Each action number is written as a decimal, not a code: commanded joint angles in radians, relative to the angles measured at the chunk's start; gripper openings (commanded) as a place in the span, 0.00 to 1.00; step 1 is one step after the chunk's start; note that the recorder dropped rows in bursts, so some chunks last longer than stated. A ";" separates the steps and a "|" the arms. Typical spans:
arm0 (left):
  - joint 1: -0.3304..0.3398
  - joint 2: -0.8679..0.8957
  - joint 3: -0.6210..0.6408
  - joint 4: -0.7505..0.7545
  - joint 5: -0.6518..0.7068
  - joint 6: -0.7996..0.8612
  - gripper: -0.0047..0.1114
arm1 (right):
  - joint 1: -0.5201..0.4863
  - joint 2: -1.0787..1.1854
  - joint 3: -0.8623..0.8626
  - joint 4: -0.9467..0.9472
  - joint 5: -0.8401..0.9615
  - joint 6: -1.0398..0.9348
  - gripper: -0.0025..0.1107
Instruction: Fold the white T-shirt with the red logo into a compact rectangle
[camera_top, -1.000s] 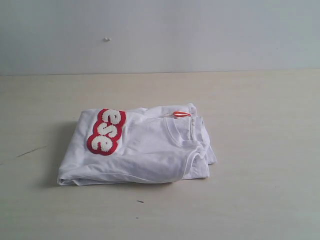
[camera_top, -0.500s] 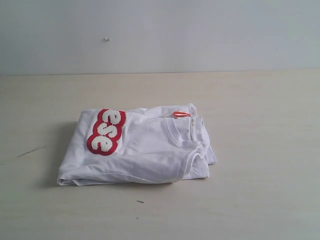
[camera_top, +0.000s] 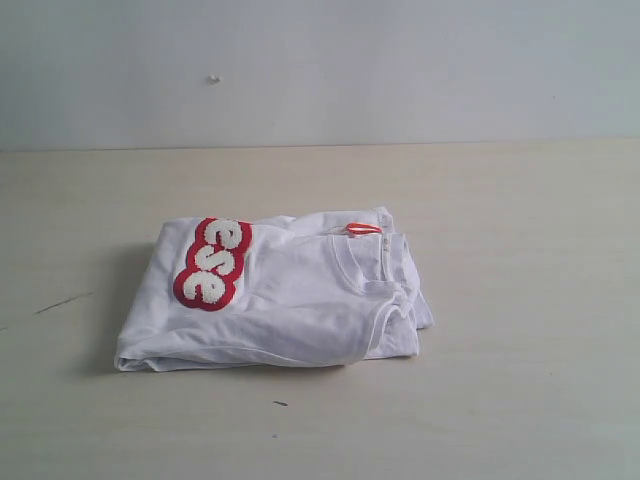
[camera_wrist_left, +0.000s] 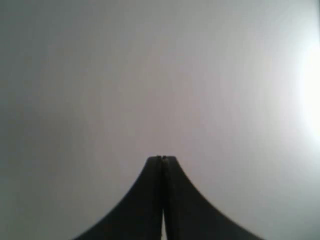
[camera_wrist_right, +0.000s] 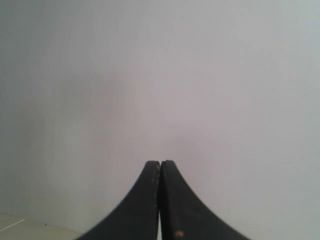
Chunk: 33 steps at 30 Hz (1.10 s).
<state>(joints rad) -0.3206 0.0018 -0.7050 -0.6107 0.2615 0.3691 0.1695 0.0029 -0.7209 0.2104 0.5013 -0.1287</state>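
Exterior view: the white T-shirt (camera_top: 290, 300) lies folded into a compact, roughly rectangular bundle on the pale wooden table (camera_top: 520, 250), a little left of the middle. The red logo (camera_top: 212, 263) sits on top at the bundle's far left corner, with only the white letters "ese" showing before the fold cuts it off. The ribbed collar (camera_top: 372, 268) faces up on the right side of the bundle, and the small orange neck tag (camera_top: 364, 229) lies at its far edge. The right edge of the bundle is slightly bunched. A thin dark scratch (camera_top: 62, 303) marks the table left of the shirt, well apart from it. A plain grey wall (camera_top: 400, 70) stands behind.

Left wrist view: the left gripper (camera_wrist_left: 161, 158) has its two dark fingers pressed together, tips meeting, with nothing between them. It points at a blank grey surface, so where the shirt lies relative to it cannot be told.

Right wrist view: the right gripper (camera_wrist_right: 160, 162) is likewise closed, fingers touching and empty, facing the plain wall, with a sliver of table beneath. Its position relative to the shirt cannot be told either.
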 joint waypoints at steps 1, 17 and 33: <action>0.005 -0.002 0.033 0.038 -0.001 -0.006 0.04 | -0.002 -0.003 0.002 -0.004 0.001 0.000 0.02; 0.288 -0.002 0.243 0.534 -0.140 -0.648 0.04 | -0.002 -0.003 0.002 -0.004 0.001 0.000 0.02; 0.336 -0.002 0.705 0.695 -0.505 -0.819 0.04 | -0.002 -0.003 0.002 -0.004 0.001 0.000 0.02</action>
<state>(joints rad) 0.0138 0.0035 -0.0559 0.0746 -0.1722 -0.4639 0.1695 0.0029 -0.7209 0.2104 0.5034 -0.1287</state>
